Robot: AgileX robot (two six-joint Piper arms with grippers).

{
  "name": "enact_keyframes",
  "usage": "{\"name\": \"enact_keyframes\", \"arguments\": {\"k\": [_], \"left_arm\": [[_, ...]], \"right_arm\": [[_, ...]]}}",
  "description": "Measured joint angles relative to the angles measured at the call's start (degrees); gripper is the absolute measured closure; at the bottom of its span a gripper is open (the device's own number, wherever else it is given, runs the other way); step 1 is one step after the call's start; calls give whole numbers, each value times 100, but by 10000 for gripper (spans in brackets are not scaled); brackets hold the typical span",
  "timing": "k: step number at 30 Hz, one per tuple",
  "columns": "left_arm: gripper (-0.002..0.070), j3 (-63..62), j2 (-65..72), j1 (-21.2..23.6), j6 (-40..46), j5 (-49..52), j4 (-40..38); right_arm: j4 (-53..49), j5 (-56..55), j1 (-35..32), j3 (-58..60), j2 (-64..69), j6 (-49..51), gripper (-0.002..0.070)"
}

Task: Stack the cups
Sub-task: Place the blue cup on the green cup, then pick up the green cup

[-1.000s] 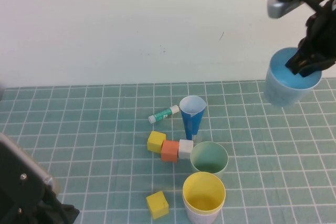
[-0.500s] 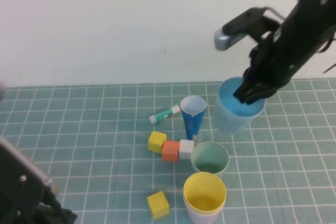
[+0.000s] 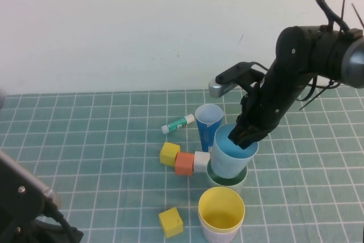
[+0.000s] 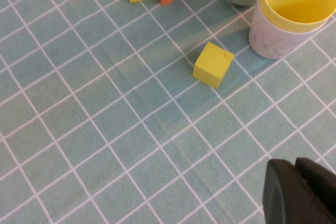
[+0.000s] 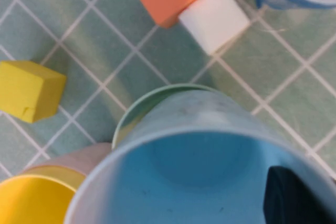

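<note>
right gripper (image 3: 245, 135) clamped on the blue cup's (image 3: 230, 157) rim, cup tilted and sitting partway in the green cup (image 3: 227, 181), yellow cup (image 3: 221, 213) just beside green, left gripper (image 4: 302, 192) pinched together, well off from green

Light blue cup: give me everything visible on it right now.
The light blue cup is a wide, round, plastic-looking cup, upright and open-topped, with a brighter blue inside and a paler outer wall. The right gripper is shut on its rim, one finger inside. Its base sits in the mouth of the pale green cup, whose rim shows around it. It is not fully seated yet.
</note>
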Motion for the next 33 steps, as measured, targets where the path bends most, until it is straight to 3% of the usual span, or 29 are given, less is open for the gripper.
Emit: {"name": "enact_keyframes", "arguments": {"k": [2,5,10,13,17,20,22,27,33], "left_arm": [[676,0,0,0,0,0,5],[676,0,0,0,0,0,27],[676,0,0,0,-9,0,158],[676,0,0,0,-9,0,192],[676,0,0,0,-9,0,212],[676,0,0,0,-9,0,250],[676,0,0,0,-9,4,259],[676,0,0,0,-9,56,273],[676,0,0,0,-9,217,273]], "right_arm": [[101,-27,0,0,61,-87,643],[140,-37,4,0,115,-123,564],[150,-48,4,0,109,-48,330],[139,-48,4,0,132,72,276],[129,-70,4,0,320,125,258],[129,-169,4,0,577,125,270],[129,-189,4,0,808,138,319],[11,-178,4,0,1090,142,577],[-303,-223,4,3,509,346,596]]}}
